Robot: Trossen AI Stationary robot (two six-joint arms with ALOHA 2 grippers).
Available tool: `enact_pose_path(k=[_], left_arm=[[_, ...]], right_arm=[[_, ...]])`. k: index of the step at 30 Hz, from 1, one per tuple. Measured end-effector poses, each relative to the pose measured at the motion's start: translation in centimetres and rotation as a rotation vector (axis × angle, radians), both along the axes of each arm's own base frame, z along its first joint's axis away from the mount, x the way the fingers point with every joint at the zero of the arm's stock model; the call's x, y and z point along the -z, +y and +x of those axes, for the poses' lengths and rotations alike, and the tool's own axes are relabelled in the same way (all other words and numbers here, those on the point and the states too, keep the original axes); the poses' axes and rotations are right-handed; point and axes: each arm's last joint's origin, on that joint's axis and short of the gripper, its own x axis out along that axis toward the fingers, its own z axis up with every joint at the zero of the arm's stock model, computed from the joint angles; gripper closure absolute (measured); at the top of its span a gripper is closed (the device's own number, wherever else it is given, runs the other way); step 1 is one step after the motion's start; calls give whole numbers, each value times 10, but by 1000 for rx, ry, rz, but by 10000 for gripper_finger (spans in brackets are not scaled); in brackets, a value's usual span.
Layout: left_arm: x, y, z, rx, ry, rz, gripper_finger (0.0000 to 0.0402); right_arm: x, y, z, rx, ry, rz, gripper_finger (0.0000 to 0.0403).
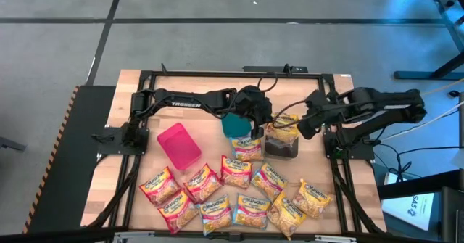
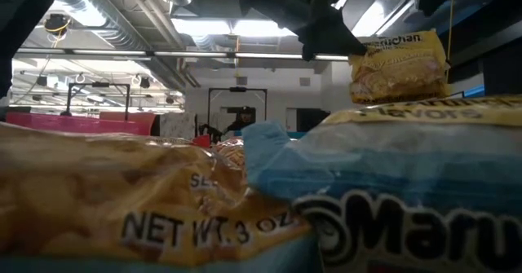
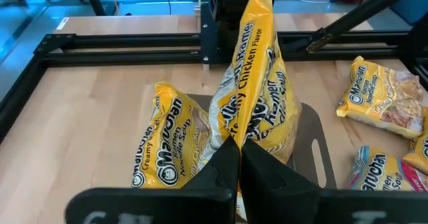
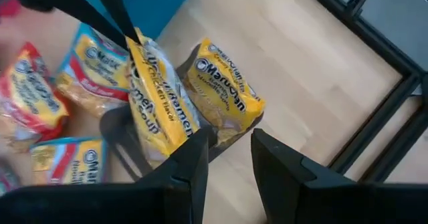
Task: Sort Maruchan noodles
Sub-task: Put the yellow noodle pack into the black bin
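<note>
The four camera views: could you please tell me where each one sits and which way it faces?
High view: overhead, straight down on the table; both arms, left tool, right tool.
Low view: table height, level across noodle packets into the room; an arm holding the yellow packet.
Left wrist view: faces the grey bin; own fingers pinch that packet.
Right wrist view: faces the same bin; own open fingers.
Both wrist views share the held packet.
</note>
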Motion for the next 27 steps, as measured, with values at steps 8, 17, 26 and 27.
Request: enact_pose_path(k=[8,17,26,27], left_arm=[[0,-1,0,11,0,-5,401],[0,-3,0,24,0,-10,401],[-1,-4,1,26,-9,-9,401],[-1,-4,1,27,-9,-9,401]], right_arm=[[16,6,14,-130,-23,94,290],[16,7,17,-160,-39,86,264],[30,11,36,-220,67,53,157],[32,11,38,-224,77,53,152]])
